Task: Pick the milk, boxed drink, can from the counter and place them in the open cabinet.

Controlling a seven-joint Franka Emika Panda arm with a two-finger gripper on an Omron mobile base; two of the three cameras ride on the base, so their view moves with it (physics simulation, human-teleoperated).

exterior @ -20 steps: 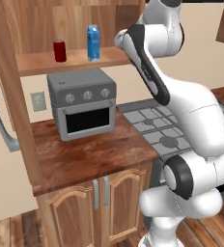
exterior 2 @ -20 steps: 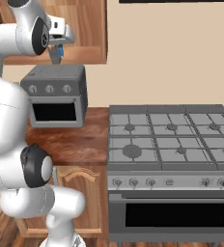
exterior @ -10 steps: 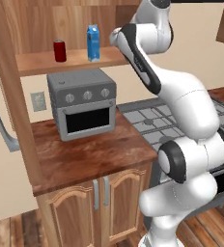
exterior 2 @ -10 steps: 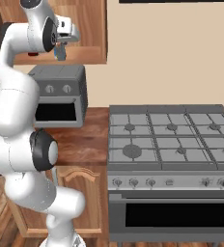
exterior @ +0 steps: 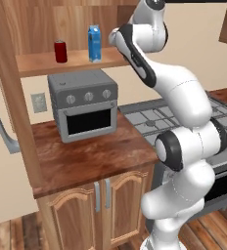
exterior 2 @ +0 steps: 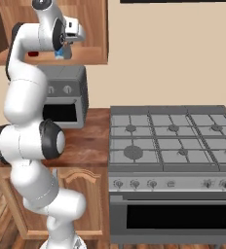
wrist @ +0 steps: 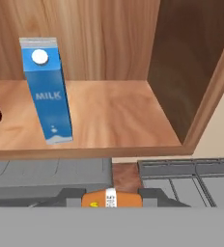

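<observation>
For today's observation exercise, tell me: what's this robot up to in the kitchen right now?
The arm is raised in front of the open cabinet, and its gripper is shut on the boxed drink, the last item to put away. The milk and the can already stand apart on the shelf, above the grey toaster oven on the counter. The drink isn't yet on the shelf.

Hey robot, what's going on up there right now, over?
Gripper shut on boxed drink, facing the cabinet shelf. Milk and can already standing on it. Free shelf right of milk, nothing blocking.
</observation>
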